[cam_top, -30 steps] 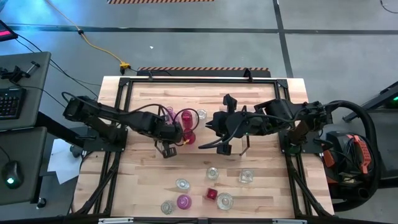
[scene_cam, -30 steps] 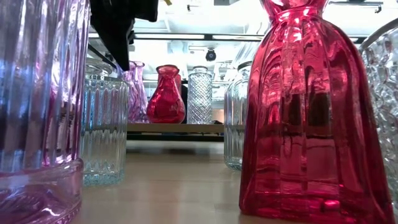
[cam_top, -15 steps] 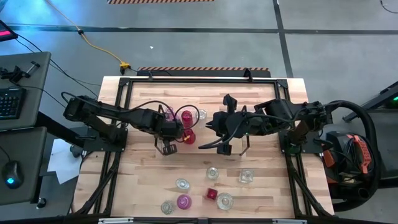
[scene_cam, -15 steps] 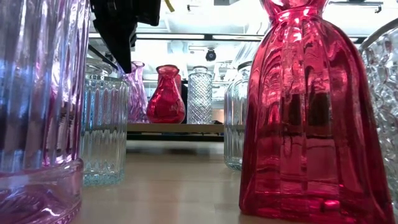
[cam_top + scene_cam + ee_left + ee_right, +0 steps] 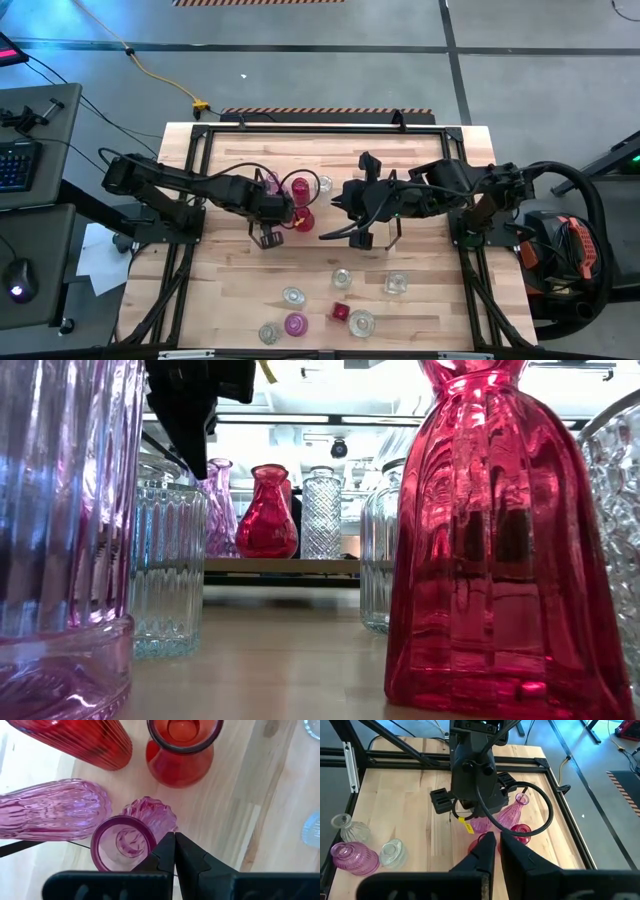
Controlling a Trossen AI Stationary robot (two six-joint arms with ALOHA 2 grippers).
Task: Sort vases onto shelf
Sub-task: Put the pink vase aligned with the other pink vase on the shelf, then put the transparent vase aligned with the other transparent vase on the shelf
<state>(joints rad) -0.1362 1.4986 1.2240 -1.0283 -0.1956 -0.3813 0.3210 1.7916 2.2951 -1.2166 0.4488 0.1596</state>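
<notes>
My left gripper (image 5: pixel 174 837) is shut and points down beside the mouth of an upright pink vase (image 5: pixel 124 843) at the shelf's left end (image 5: pixel 272 218). Around it stand a ribbed pink vase (image 5: pixel 50 810), a ribbed red vase (image 5: pixel 75 740) and a red vase with an open mouth (image 5: pixel 181 751). In the low view the shelf (image 5: pixel 280 565) carries a pink vase (image 5: pixel 218 505), a red vase (image 5: pixel 267 510) and a clear vase (image 5: pixel 322 510). My right gripper (image 5: pixel 495 839) is shut and hangs above the table's middle (image 5: pixel 335 205), facing the left arm. My left gripper's shut fingertips (image 5: pixel 165 845) stand right against the rim of the upright pink vase (image 5: pixel 150 837), coming from above. Whether they touch it I cannot tell.
Several vases stand on the table's near part: clear ones (image 5: pixel 342 278) (image 5: pixel 396 284) (image 5: pixel 293 296), a pink one (image 5: pixel 296 324) and a red one (image 5: pixel 340 312). In the low view they fill the foreground, a big red vase (image 5: pixel 500 540) among them. A dark frame (image 5: pixel 320 127) borders the table.
My left gripper has shifted a little toward the table's far edge, and in the low view its dark body reaches further into the picture. The vases and my right arm have kept still.
</notes>
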